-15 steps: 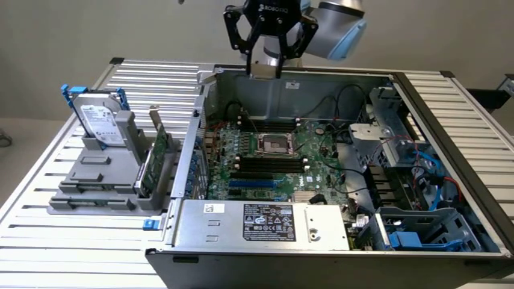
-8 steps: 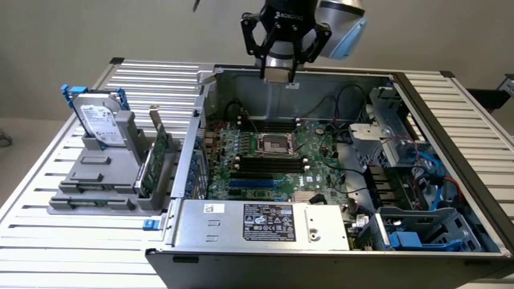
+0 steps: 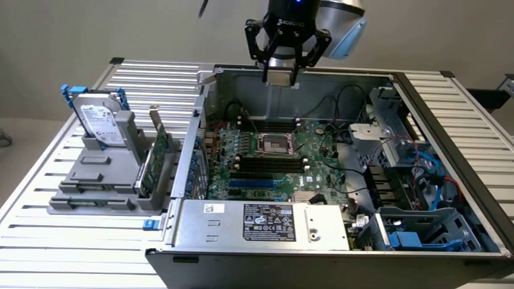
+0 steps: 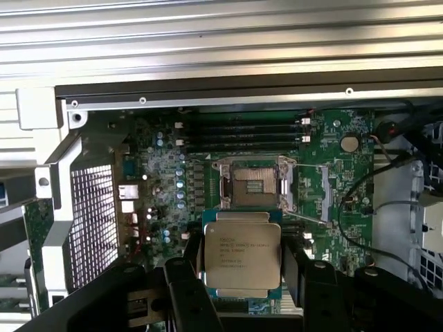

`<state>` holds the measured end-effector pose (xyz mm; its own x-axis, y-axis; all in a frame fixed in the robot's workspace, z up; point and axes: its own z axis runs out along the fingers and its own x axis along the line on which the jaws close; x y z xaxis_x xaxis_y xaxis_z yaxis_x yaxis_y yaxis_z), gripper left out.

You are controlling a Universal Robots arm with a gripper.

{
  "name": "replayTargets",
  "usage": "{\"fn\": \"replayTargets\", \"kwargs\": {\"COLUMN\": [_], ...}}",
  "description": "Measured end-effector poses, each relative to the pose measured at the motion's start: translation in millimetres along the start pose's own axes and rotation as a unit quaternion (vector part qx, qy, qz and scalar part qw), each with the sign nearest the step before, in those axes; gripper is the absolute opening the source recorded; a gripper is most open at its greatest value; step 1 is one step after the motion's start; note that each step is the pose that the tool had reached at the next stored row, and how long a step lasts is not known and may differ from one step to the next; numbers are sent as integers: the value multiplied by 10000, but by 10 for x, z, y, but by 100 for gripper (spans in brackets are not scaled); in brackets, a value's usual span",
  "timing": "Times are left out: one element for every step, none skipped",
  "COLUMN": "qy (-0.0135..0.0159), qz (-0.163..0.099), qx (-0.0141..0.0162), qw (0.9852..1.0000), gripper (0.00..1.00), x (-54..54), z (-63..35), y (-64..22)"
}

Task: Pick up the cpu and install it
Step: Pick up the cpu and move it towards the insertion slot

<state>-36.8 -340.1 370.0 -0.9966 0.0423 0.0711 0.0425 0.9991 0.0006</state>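
The cpu [image 4: 241,254], a small flat square chip with a silvery top and faint print, is clamped between the two black fingers [image 4: 188,266] of my gripper [image 4: 242,257], which is shut on its edges. From the exterior view, the gripper [image 3: 280,76] hangs above the far wall of the open computer case with the cpu [image 3: 280,77] in it. The empty socket [image 4: 252,183] with its metal frame sits on the green motherboard below and a little ahead of the chip. In the exterior view the socket [image 3: 273,144] lies mid-board, nearer the camera than the gripper.
A grey stand [image 3: 96,180] at the exterior view's left holds a hard drive [image 3: 100,123] with blue handles and an upright green card [image 3: 161,150]. Inside the case [image 3: 204,90] are memory slots [image 3: 269,162], cables [image 3: 345,138] and a power supply [image 3: 265,224]. Everything rests on a slatted table [image 3: 48,241].
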Motion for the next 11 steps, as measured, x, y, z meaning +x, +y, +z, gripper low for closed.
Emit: {"fn": "replayTargets", "kwargs": {"qy": [0,-1,-1,-1,-1,-1,-1,-1,0,0,-1], "qz": [0,0,0,0,0,0,0,-1,0,-1,0], "qx": [0,-1,-1,-1,-1,-1,-2,-2,-3,-4,-6], "qw": [10000,10000,10000,10000,10000,10000,10000,10000,10000,10000,10000], "gripper": [55,55,55,55,55,55,55,55,55,55,55], "x": [-6,-11,-15,-18,-19,-20,-22,-24,-27,-32,-37], "z": [18,36,54,73,91,109,127,145,162,181,199], "y": [14,27,38,48,54,58,60,61,62,62,63]}}
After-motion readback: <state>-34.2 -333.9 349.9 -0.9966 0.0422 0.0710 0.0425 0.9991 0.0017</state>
